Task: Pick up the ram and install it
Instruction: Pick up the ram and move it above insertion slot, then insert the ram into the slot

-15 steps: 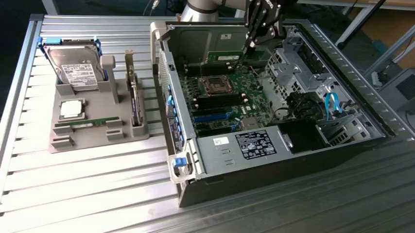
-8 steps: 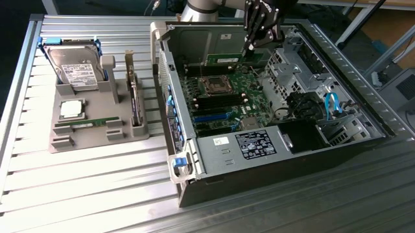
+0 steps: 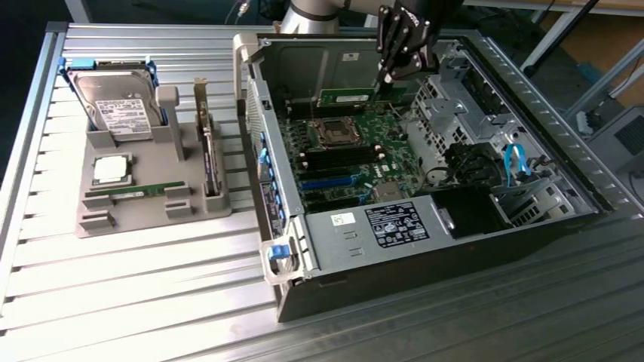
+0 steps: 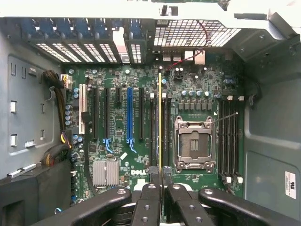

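Gripping the ram (image 4: 160, 122) edge-on, the closed jaws hold it straight beneath them over the memory slots (image 4: 153, 127) beside the CPU socket (image 4: 194, 143), so installing is in hand, which I judge calls for a square, aligned descent.

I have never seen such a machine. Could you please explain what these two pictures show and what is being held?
This is a robot arm reaching into an open computer case on a metal table. One picture comes from a camera off the arm. The other comes from a camera on the arm's wrist, looking at the green main board. The pincer is shut on the ram stick, seen edge-on over the main board. Beside the case, a grey tray holds a hard drive, a square chip, another green stick and a dark card.
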Robot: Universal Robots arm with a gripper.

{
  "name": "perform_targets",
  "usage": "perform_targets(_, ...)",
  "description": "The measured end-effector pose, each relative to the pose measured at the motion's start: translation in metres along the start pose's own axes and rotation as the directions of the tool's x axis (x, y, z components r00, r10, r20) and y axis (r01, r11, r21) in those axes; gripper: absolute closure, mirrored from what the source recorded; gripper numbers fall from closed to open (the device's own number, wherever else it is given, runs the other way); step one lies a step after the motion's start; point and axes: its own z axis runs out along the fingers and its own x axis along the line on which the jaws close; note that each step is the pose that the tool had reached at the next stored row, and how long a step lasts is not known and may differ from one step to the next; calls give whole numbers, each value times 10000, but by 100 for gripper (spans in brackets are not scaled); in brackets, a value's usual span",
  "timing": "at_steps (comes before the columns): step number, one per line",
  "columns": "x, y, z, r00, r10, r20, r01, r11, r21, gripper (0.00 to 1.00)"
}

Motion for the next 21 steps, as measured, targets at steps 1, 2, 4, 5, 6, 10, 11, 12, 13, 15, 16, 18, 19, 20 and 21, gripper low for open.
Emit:
perform_targets(1,0,0,2,10000,-1,3,1,10000,1,88)
perform_targets(2,0,0,2,10000,-1,3,1,10000,1,88)
perform_targets(4,0,0,2,10000,-1,4,1,10000,1,88)
perform_targets(5,0,0,2,10000,0,4,0,10000,1,88)
perform_targets(6,0,-1,2,10000,-1,3,1,10000,1,88)
perform_targets(10,0,0,2,10000,-1,3,1,10000,1,88)
perform_targets(11,0,-1,8,10000,-1,5,1,10000,2,88)
perform_targets(12,0,-1,14,10000,-1,6,1,10000,2,88)
perform_targets(13,1,-1,22,10000,-1,5,1,10000,2,88)
perform_targets(15,2,-5,78,10000,-1,4,1,10000,1,88)
perform_targets(16,3,-7,110,10000,-1,3,1,10000,1,88)
perform_targets(18,4,-9,149,10000,-1,3,1,10000,2,88)
perform_targets(19,4,-10,163,10000,-1,4,1,10000,1,88)
perform_targets(20,5,-11,185,10000,0,3,0,10000,1,88)
perform_targets(21,6,-14,225,10000,-1,4,1,10000,1,88)
